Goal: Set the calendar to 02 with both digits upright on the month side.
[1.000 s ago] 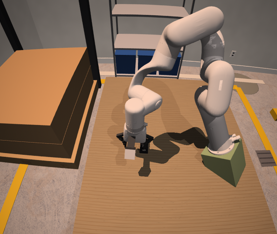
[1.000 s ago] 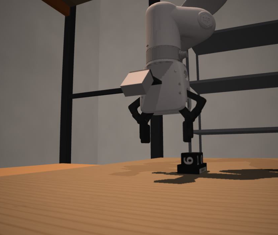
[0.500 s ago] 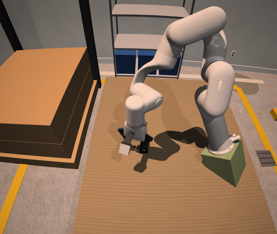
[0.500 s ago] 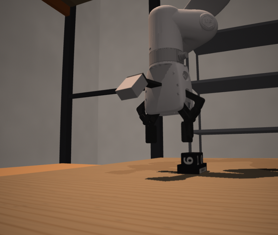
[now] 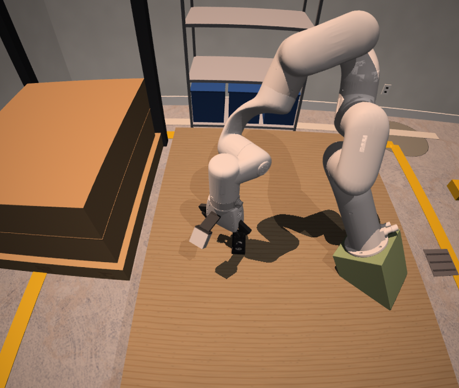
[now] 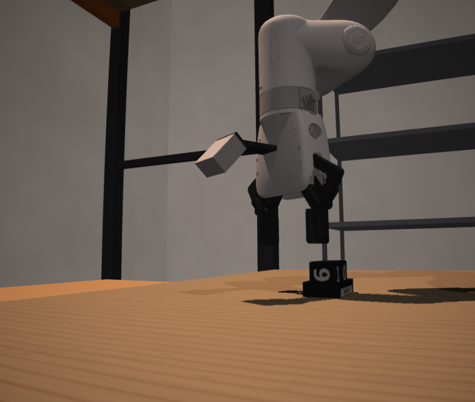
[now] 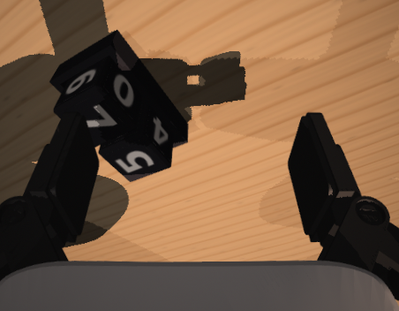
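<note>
The black tray (image 5: 238,252) (image 6: 323,291) (image 7: 83,62) stands flat on the table. The month's name is on its right side in the exterior view, too small to read. Two black cubes sit in it side by side. Above the name, the near cube (image 6: 322,274) (image 7: 81,82) shows 1 and the far cube (image 6: 344,271) (image 7: 134,162) shows 0, both apparently upright. The near cube's end face shows a sideways 6. The wrist view also shows 0, 7, 4 and 5. My gripper (image 6: 292,241) (image 7: 193,137) is open and empty, above and left of the tray in the exterior view, turned obliquely to it.
The wrist camera block (image 5: 200,237) (image 6: 220,155) sticks out from the gripper. The green robot base (image 5: 371,267) stands on the table's right side. Large brown boxes (image 5: 50,145) stand beyond the left edge and a shelf (image 5: 230,68) behind the table.
</note>
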Robot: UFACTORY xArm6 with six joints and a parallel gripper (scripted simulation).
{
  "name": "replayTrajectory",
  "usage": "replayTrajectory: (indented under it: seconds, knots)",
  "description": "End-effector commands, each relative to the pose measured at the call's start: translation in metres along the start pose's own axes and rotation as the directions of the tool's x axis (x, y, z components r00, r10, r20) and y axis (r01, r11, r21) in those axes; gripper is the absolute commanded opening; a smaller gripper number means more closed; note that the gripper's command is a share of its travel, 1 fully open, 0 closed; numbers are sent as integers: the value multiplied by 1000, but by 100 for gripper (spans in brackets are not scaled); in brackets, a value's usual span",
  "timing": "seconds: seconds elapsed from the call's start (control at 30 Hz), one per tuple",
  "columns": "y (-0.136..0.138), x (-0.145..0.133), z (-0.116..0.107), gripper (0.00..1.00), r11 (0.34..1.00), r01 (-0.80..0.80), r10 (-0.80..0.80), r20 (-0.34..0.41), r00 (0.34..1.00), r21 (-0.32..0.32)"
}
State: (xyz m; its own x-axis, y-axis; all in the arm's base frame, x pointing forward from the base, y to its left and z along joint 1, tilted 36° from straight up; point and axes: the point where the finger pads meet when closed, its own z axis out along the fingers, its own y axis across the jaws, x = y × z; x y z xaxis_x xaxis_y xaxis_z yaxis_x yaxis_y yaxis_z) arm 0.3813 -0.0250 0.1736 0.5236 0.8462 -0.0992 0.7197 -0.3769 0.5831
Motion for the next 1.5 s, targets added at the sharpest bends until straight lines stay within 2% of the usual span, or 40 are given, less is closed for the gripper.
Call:
replayTrajectory:
  seconds: [0.0,0.1,0.47,0.67,0.73,0.9,1.47]
  knots:
    - [2,-1,-1,100,994,-106,106,-2,994,-3]
    - [3,-3,-1,100,974,-226,226,-2,974,-2]
    - [9,-14,-1,100,963,-269,269,-2,963,-2]
    - [11,-17,-1,100,882,-471,471,-3,882,-2]
    - [12,-20,-1,100,872,-490,490,-3,872,-2]
    - [16,-27,-1,100,872,-490,490,-3,872,-2]
    - [17,-27,-1,100,872,-490,490,-3,872,-2]
